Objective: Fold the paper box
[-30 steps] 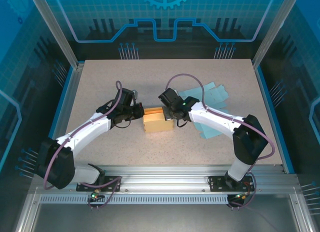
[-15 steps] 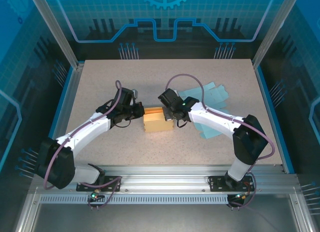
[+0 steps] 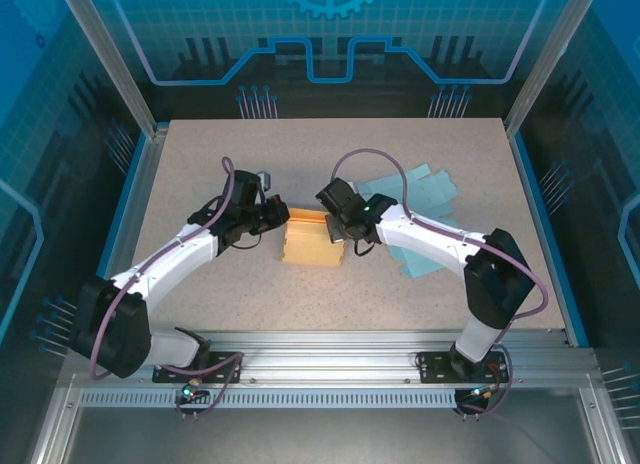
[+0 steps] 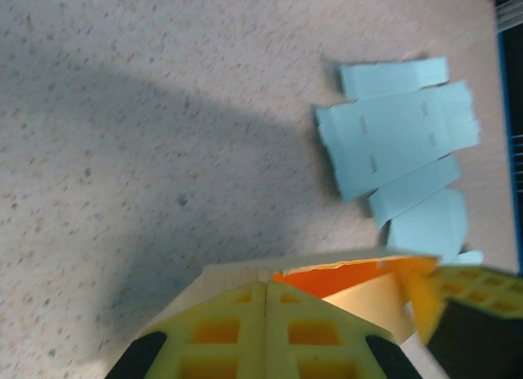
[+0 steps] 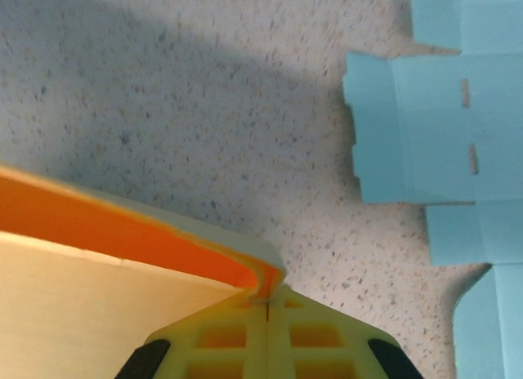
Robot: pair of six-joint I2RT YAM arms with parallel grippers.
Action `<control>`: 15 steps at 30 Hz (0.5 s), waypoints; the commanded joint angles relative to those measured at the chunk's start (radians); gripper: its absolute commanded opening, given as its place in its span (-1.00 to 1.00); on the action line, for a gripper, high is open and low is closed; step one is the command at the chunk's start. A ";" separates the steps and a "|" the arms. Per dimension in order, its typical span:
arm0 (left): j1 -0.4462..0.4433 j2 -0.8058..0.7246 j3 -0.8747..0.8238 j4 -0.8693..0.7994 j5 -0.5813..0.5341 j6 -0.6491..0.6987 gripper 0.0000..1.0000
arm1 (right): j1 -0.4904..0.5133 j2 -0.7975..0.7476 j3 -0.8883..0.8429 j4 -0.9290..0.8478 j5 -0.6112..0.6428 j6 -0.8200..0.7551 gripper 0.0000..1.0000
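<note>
Top external view: the box [image 3: 312,241] sits on the table [image 3: 200,154] between our arms, with blue sheets [image 3: 425,189] just to the right of it. Our right gripper [image 5: 266,304] is closed tight on the box's orange wall. The left gripper [image 4: 265,291] is closed too, apparently pinching the opposite edge. We should move both wrists together, so the paper creases rather than tears.

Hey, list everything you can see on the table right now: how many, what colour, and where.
orange paper box: one, orange inside, tan outside, table centre, between the two hands.
flat light-blue paper cut-outs: overlapping so count unclear, light blue, right of centre towards the far side.
speckled table top: one, beige, beneath everything.
left hand: one, black and yellow, shut on the box's left edge.
right hand: one, black and yellow, shut on the box's right edge.
</note>
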 commanded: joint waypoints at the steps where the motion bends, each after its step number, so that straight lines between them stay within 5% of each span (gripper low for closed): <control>1: 0.010 -0.029 -0.026 0.160 0.123 -0.082 -0.96 | 0.052 0.058 -0.033 -0.072 -0.118 0.007 -1.00; 15: 0.014 -0.087 -0.107 0.008 0.084 0.007 -1.00 | 0.047 0.019 0.006 -0.085 -0.078 0.019 -1.00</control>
